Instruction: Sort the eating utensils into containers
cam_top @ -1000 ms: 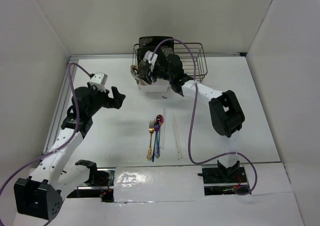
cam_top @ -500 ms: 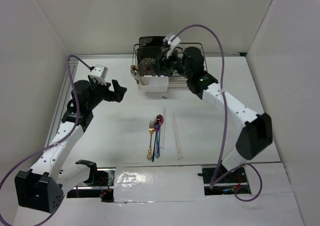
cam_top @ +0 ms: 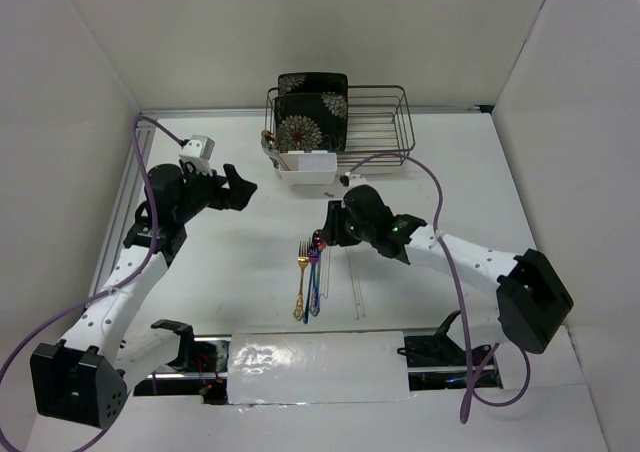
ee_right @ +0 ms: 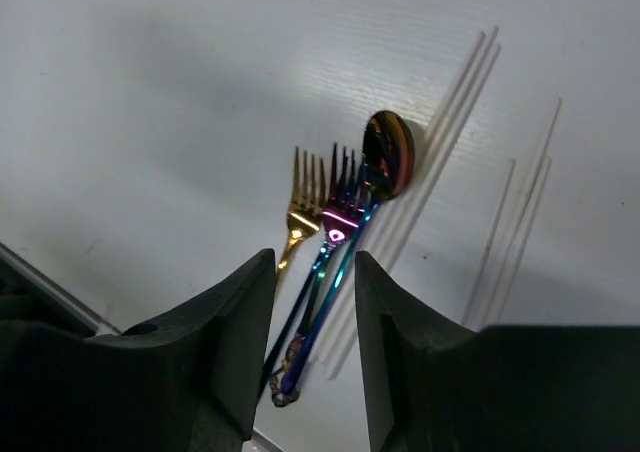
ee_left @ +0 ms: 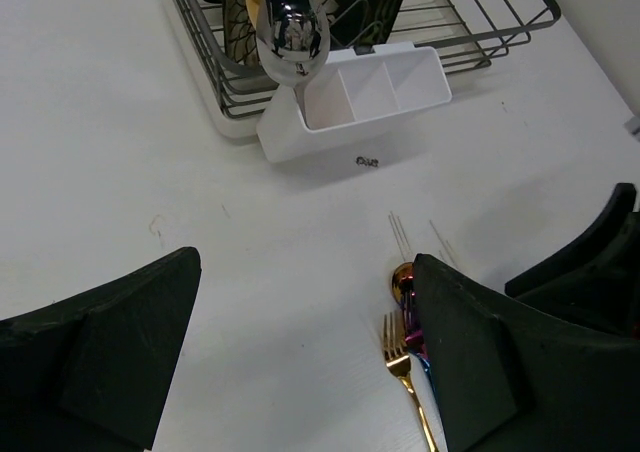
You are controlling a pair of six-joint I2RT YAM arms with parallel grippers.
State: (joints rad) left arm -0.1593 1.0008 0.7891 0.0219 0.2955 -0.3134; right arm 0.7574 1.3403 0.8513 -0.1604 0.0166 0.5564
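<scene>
1. Hovering above the desk (cam_top: 200, 262), the right fingers (ee_right: 235, 342) are slightly spread, pinching nothing.
2. Beneath them, gold fork (ee_right: 300, 207), iridescent fork (ee_right: 338, 200) and iridescent spoon (ee_right: 388, 152) lie side by side, pale chopsticks (ee_right: 450, 122) at their 3 o'clock.
3. White caddy (ee_left: 330, 137) sits at their 12 o'clock, against the wire rack (cam_top: 375, 122), a silver spoon (ee_left: 292, 32) standing in its 9 o'clock end compartment.
4. Left fingers (ee_left: 100, 352), at 10 o'clock, are wide apart and empty.
</scene>
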